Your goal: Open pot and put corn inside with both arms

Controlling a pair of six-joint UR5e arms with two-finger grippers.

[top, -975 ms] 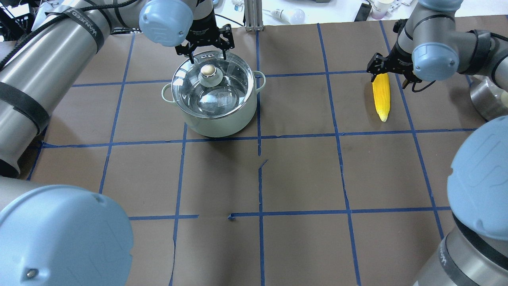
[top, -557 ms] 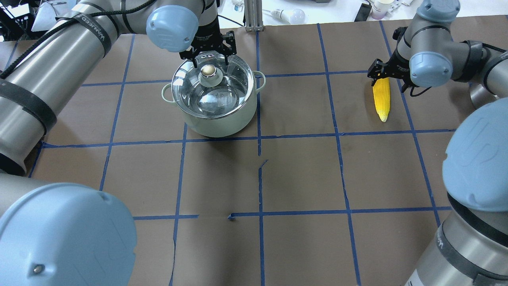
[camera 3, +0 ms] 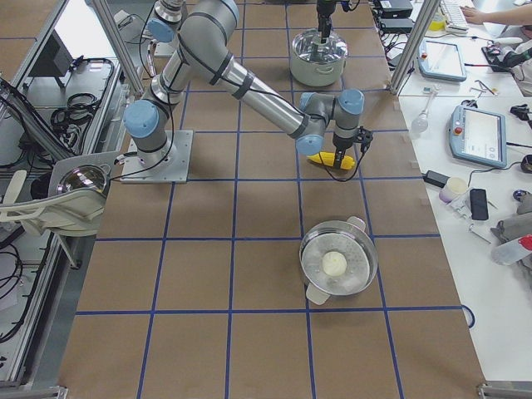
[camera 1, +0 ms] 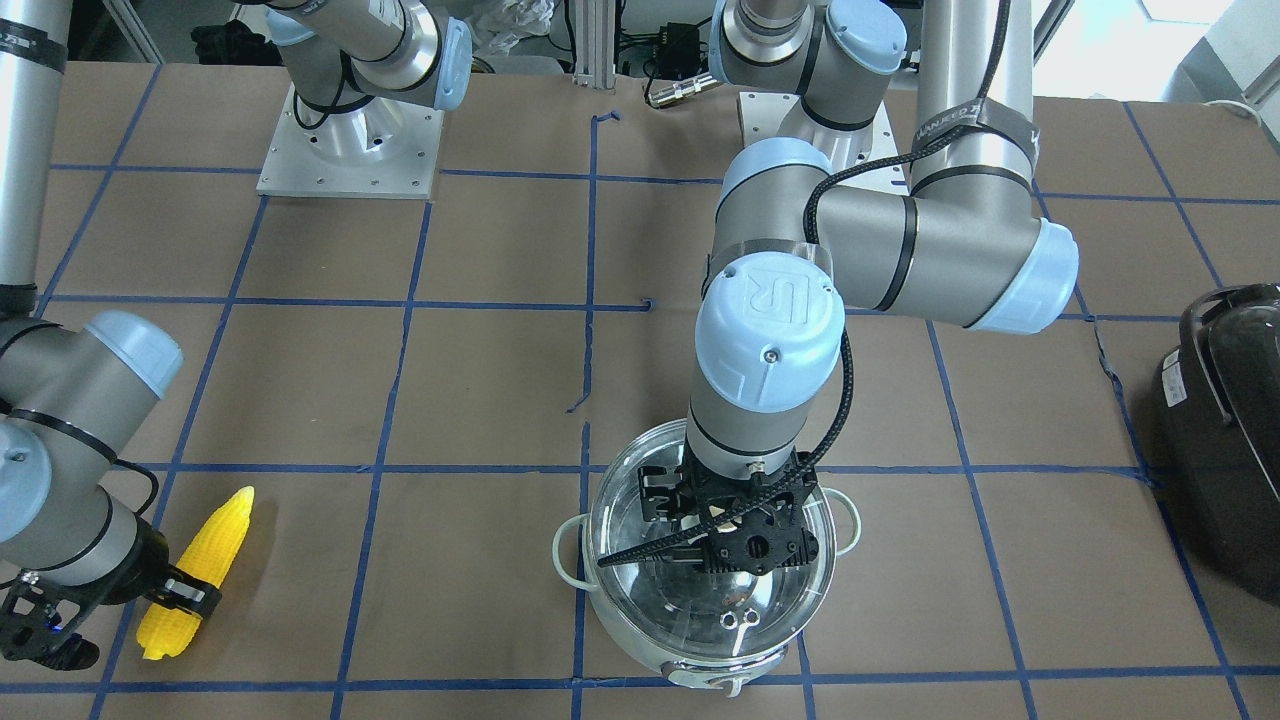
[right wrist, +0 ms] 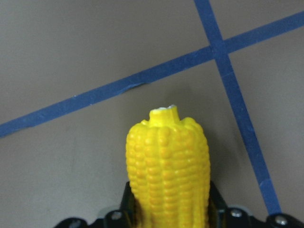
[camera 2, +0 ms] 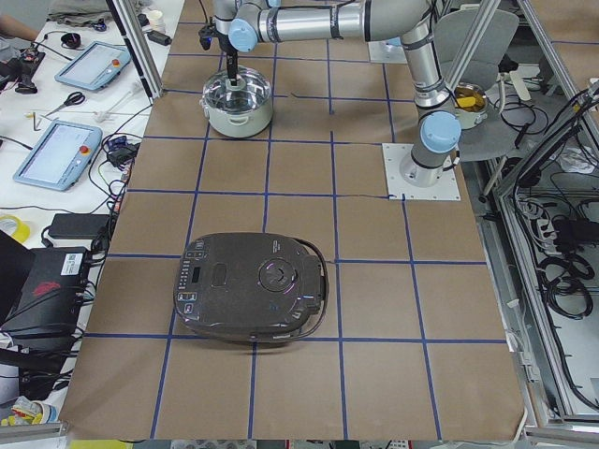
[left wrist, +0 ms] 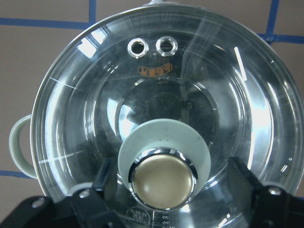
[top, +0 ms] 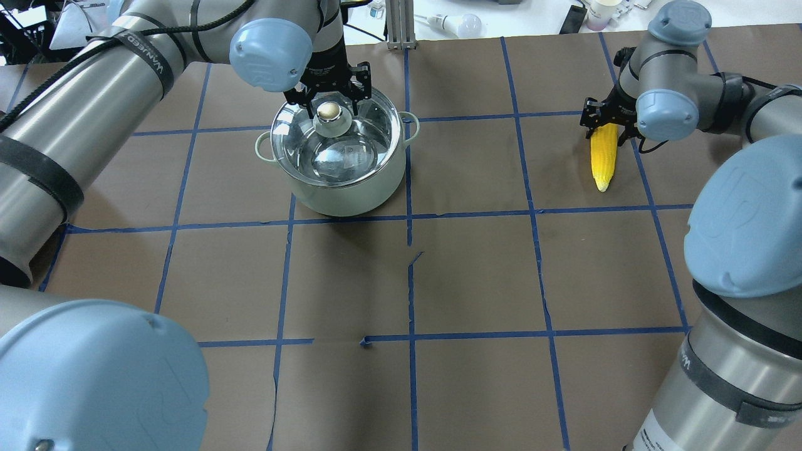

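The mint-green pot (top: 341, 188) stands on the brown table with its glass lid (top: 360, 147) on. My left gripper (top: 332, 110) is open, low over the lid, with a finger on each side of the brass knob (left wrist: 164, 180) and not touching it. The yellow corn (top: 602, 160) lies on the table at the right, pointed end towards me. My right gripper (top: 604, 125) is down at its blunt end. In the right wrist view the fingers are on both sides of the corn (right wrist: 166, 161), but it is not yet shut on it.
A large black appliance (camera 1: 1225, 430) sits at the table's left end. A steel steamer pot (camera 3: 337, 266) with a white item inside stands at the right end. An aluminium post (top: 398, 25) rises at the far edge behind the pot.
My left gripper has come down slightly over the lid, where it already straddled the knob. My right gripper has lowered onto the corn's blunt end and narrowed around it. Corn and pot have not moved.
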